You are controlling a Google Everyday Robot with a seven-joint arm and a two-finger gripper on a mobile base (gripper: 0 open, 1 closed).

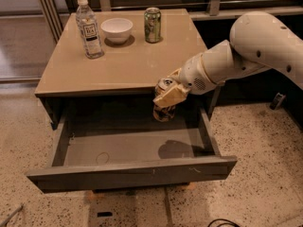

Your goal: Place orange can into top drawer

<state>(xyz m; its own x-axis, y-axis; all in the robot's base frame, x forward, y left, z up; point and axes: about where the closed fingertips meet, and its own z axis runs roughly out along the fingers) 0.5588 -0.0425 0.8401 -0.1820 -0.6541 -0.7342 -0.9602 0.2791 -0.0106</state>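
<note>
We are holding our gripper (pixel 167 97) just off the front edge of the tan-topped cabinet (pixel 118 70), at the end of our white, rounded arm (pixel 246 51), which is reaching in from the right. Its jaws are pinching the orange can (pixel 164 113), an orange-brown drink can with dark markings and a silver top; the tan finger pads (pixel 171 94) are pressing across its upper half, and its lower half is hanging below them, roughly upright. Straight beneath the jaws the top drawer (pixel 132 174), a wide, shallow, dark grey box with a flat handleless front, is standing pulled out. The can is hovering in the air over the right rear part of it, touching neither floor nor walls, and is casting a dark shadow (pixel 177 149) on the drawer floor below. Well behind the jaws, on the cabinet top, a green drink can (pixel 152 25) is standing; to the left of it we are seeing a small white bowl (pixel 117 30) and a clear plastic water bottle (pixel 89 28) with a white cap.
</note>
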